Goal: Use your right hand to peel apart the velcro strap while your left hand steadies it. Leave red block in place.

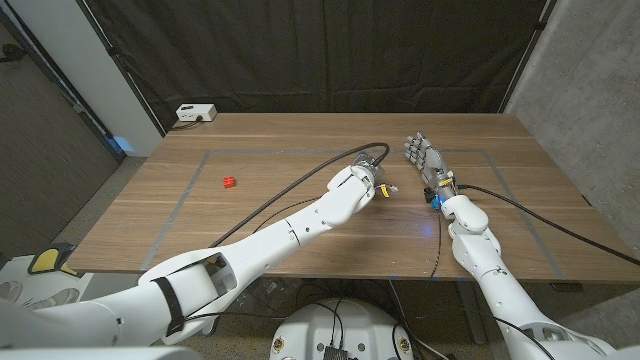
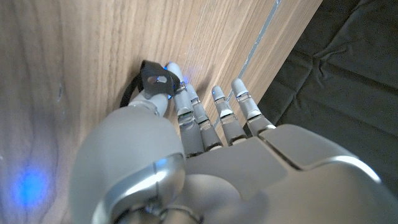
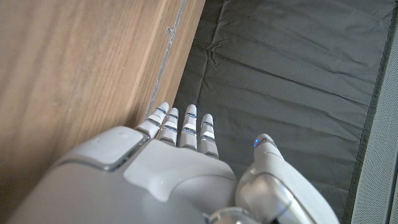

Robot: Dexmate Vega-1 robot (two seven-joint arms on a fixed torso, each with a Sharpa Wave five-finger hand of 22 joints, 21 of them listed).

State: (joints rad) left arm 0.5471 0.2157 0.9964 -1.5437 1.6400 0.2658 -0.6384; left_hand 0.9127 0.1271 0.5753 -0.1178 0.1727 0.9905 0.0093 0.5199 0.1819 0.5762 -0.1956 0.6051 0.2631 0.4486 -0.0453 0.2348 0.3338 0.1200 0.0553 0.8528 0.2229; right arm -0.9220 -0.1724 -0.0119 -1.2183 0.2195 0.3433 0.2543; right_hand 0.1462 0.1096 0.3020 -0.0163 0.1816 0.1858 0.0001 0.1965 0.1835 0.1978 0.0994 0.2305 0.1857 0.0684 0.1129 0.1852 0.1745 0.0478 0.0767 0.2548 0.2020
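Observation:
A black velcro strap lies on the wooden table. My left hand is closing on its end with the thumb and a finger, with the other fingers stretched out along the wood. In the head view the left hand sits near the table's middle and covers most of the strap. My right hand is just to the right of it, apart from it, fingers spread and holding nothing. The right wrist view shows the right hand with straight fingers. A small red block sits on the table well to the left.
Grey tape lines mark a rectangle on the table. A white box sits at the back left edge. Black cables trail along both arms. A dark curtain hangs behind the table.

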